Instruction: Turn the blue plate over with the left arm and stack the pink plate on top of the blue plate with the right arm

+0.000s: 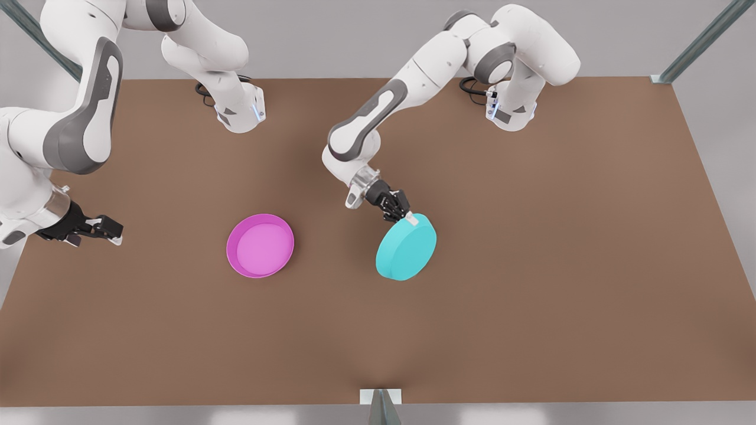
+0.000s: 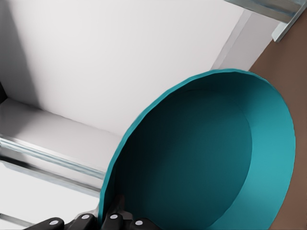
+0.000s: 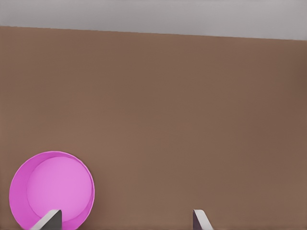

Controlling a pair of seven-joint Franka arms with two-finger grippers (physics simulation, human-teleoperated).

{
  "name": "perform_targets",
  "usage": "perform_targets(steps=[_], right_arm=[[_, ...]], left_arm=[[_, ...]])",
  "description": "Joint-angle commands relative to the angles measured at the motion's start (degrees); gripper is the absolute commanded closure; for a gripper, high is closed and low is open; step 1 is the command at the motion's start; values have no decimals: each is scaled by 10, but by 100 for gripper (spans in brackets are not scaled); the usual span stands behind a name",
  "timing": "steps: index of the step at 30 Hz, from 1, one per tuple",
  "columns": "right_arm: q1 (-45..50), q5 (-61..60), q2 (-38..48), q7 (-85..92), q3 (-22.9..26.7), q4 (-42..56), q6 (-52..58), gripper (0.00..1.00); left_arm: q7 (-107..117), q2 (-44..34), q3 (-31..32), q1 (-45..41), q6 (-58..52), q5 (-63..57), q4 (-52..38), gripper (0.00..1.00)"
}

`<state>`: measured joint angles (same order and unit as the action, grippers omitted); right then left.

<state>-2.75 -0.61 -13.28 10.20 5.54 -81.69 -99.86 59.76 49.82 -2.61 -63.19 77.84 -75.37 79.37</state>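
Observation:
The blue plate (image 1: 406, 247) hangs tilted over the table right of centre, its flat underside turned toward the front camera. My left gripper (image 1: 407, 218) is shut on the plate's upper rim. The left wrist view looks into the hollow of the blue plate (image 2: 201, 158), with the left gripper (image 2: 115, 219) clamped on its edge. The pink plate (image 1: 260, 245) lies upright on the table left of centre, hollow side up. My right gripper (image 1: 112, 230) hovers open well off to the front view's left of it. The right wrist view shows the pink plate (image 3: 52, 190) beyond the spread right gripper (image 3: 125, 221).
The brown table (image 1: 531, 265) carries only the two plates. Both arm bases stand at its far edge. A metal frame post (image 1: 700, 41) rises at the far right corner, and a small bracket (image 1: 381, 401) sits at the middle of the near edge.

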Motion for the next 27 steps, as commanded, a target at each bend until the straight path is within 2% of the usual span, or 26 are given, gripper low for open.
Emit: perform_targets(steps=[1,8,12,14,19,27], right_arm=[[0,0,0,0,0,0,0,0],[-5,-1,-1,0,0,0,-1,0],[-8,-1,-1,7,0,2,-1,0],[-9,-1,-1,7,0,2,-1,0],[-12,-1,-1,8,0,5,0,0],[-12,-1,-1,8,0,5,0,0]], left_arm=[[1,2,0,0,1,13,0,79],[1,21,0,-8,1,13,-1,73],[-2,34,0,-8,1,15,-12,53],[-5,34,0,-8,1,15,-14,0],[-11,41,1,-12,-1,18,-33,0],[-11,112,30,-15,-16,58,-151,0]])
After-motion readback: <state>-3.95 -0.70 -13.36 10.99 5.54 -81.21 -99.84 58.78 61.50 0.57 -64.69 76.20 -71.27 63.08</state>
